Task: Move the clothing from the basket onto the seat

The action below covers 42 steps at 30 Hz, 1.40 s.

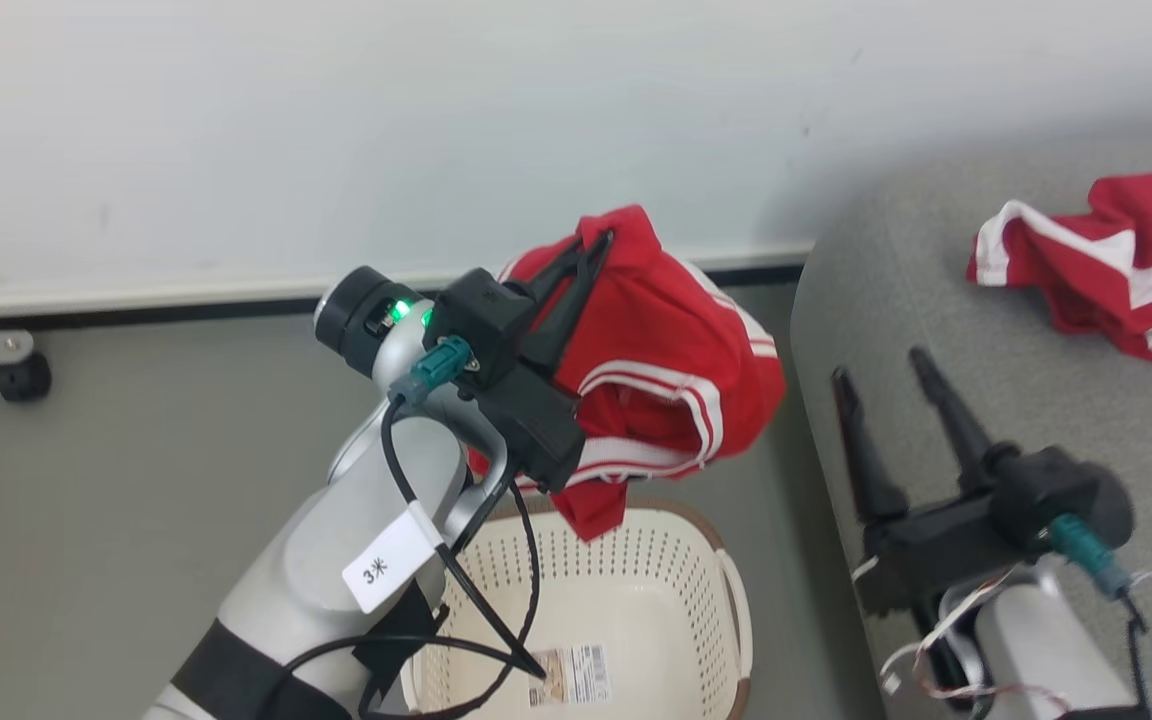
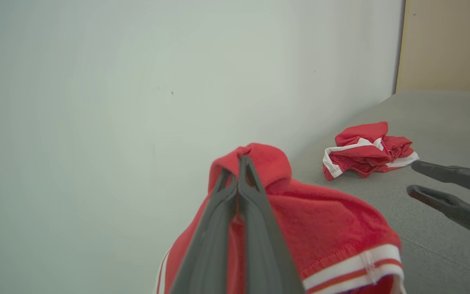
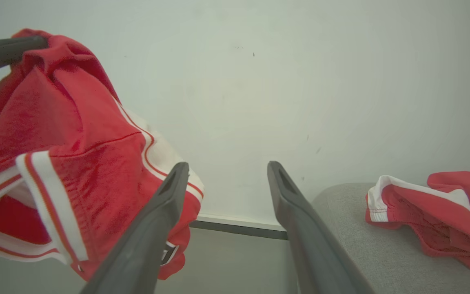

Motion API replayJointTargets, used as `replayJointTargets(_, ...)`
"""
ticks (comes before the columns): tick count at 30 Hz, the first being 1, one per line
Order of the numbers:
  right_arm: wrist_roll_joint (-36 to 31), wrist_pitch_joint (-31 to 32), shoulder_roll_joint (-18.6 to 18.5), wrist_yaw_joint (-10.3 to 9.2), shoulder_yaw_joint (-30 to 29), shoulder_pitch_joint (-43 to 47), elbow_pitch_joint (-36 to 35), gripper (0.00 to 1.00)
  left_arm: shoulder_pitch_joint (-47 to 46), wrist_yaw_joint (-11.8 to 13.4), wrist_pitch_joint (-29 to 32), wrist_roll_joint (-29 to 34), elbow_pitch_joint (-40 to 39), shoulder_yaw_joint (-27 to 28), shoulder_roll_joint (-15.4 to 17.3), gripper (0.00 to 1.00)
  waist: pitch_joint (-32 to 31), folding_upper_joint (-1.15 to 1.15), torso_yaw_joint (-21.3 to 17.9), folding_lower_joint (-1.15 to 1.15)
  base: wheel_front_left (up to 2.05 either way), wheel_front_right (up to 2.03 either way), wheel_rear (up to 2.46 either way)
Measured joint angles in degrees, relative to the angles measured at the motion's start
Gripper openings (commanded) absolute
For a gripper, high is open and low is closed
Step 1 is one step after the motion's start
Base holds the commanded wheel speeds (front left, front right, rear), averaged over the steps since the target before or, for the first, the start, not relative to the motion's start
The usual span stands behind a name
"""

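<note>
Head view, left grip: my left pincer (image 1: 596, 243) is clamping shut on a fold of the held garment (image 1: 671, 340), which is draping below and right of the tips, above the basket (image 1: 711, 535).
Head view, right side: my right pincer (image 1: 881, 368) is standing wide open, gripping nothing, showing against the sofa (image 1: 936, 290) edge, fingers pointing up the view.
Head view, second garment (image 1: 1106, 260): lying crumpled on the sofa, apart from my right tips.
Left wrist view: my fingers are pressing together, red fabric bunching over the tips and its striped hem running across the lower right.
Right wrist view: the held garment is hanging at left, long axis running downward; the second garment is lying at right on the sofa, clear of my spread fingers.
</note>
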Motion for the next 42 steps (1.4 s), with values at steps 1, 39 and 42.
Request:
replayJointTargets(1, 0.0, 0.0, 0.2, 0.02, 0.6, 0.5, 0.4, 1.0, 0.2, 0.0, 0.0, -0.2, 0.0, -0.3, 0.0, 0.0, -0.9, 0.0, 0.0, 0.0, 0.0, 0.0, 0.0)
replayJointTargets(39, 4.9, 0.1, -0.2, 2.5, 23.5, -3.0, 7.1, 0.0, 8.8, 4.7, 8.1, -5.7, -11.3, -6.0, 0.2, 0.0, -11.7, 0.01, 1.6, 0.02, 0.0, 0.0, 0.0)
replayJointTargets(42, 5.5, 0.1, -1.0, 2.52, 23.7, -3.2, 7.3, 0.0, 9.8, 5.2, 8.3, -6.2, -11.4, -5.4, 0.9, 0.0, -11.5, 0.01, 1.5, 0.01, 0.0, 0.0, 0.0)
